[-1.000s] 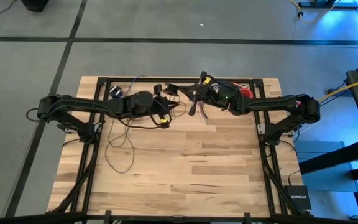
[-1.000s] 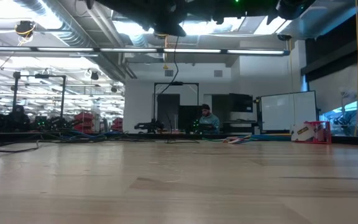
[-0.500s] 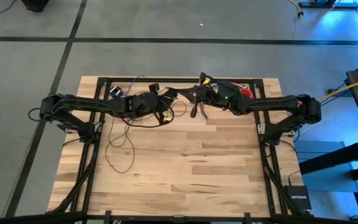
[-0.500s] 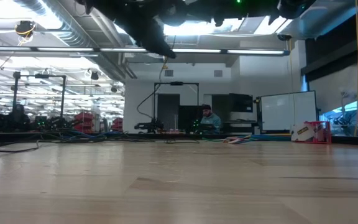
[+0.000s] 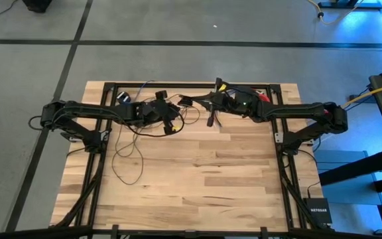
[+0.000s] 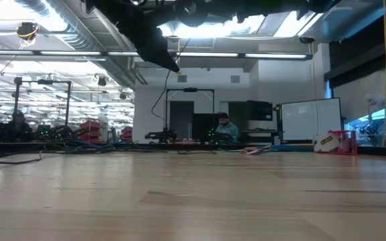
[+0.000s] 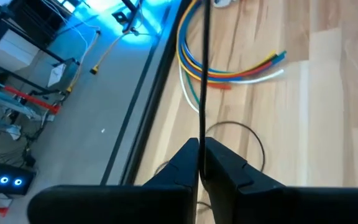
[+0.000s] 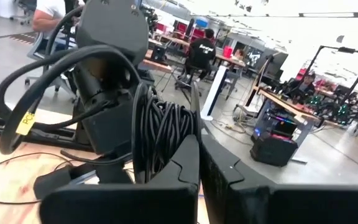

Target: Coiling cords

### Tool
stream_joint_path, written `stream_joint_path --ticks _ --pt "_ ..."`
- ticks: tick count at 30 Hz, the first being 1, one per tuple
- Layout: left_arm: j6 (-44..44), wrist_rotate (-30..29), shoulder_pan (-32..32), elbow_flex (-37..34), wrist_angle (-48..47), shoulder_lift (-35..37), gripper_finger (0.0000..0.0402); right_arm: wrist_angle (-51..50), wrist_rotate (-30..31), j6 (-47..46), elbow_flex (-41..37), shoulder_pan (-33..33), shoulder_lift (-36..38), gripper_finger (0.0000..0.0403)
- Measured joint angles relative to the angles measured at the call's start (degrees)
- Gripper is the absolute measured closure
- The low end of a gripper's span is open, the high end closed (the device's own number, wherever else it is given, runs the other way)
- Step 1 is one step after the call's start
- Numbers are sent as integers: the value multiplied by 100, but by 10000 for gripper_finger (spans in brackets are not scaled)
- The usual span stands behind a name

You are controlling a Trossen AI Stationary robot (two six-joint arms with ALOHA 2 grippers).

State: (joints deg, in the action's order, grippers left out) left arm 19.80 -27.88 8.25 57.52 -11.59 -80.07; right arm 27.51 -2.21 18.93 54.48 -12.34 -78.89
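Observation:
The cords are one thin dark wire. Its slack loops (image 5: 128, 158) lie on the table's left half, and a wound bundle (image 8: 161, 134) of several turns stands by my right gripper (image 8: 199, 142). That gripper is raised over the table's far middle (image 5: 208, 106) and is shut. My left gripper (image 7: 201, 148) hovers just to its left (image 5: 175, 122), tipped downward, and is shut on a single strand. In the low view the strand (image 6: 158, 107) hangs from the left gripper in a bowed curve. My left gripper pinches one strand of the cord (image 7: 202, 127) between its two fingertips. The fingers slant downward from the table's left. Beyond the tips the strand runs on nearly straight; the cord is lifted clear here. My right gripper has the wound bundle (image 8: 178, 127) at its fingertips, level, from the table's right. The bundle stands upright and clear of the table. The fingers hide exactly which turns they pinch.
A short bundle of multicoloured wires (image 7: 241, 70) lies on the wood below the grippers (image 5: 211, 121). The far table edge and frame rail (image 5: 191, 85) run close behind both hands. The near half of the table (image 5: 197, 192) is bare wood. People sit at desks beyond the table.
My left gripper has tipped downward and sunk a little, staying by the right gripper. The strand hanging below it, straight a second ago, now bows out in a curve.

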Motion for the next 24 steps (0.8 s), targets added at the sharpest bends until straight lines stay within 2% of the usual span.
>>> stream_joint_path --ticks 8,17,24 --pt "12 -2 7 2 -28 0 386 -38 1 88 0 -2 11 398" --pt "215 -466 11 0 4 70 399 -307 4 255 0 -2 32 398" --pt "291 -544 15 2 7 722 395 -670 4 645 0 -2 33 398"
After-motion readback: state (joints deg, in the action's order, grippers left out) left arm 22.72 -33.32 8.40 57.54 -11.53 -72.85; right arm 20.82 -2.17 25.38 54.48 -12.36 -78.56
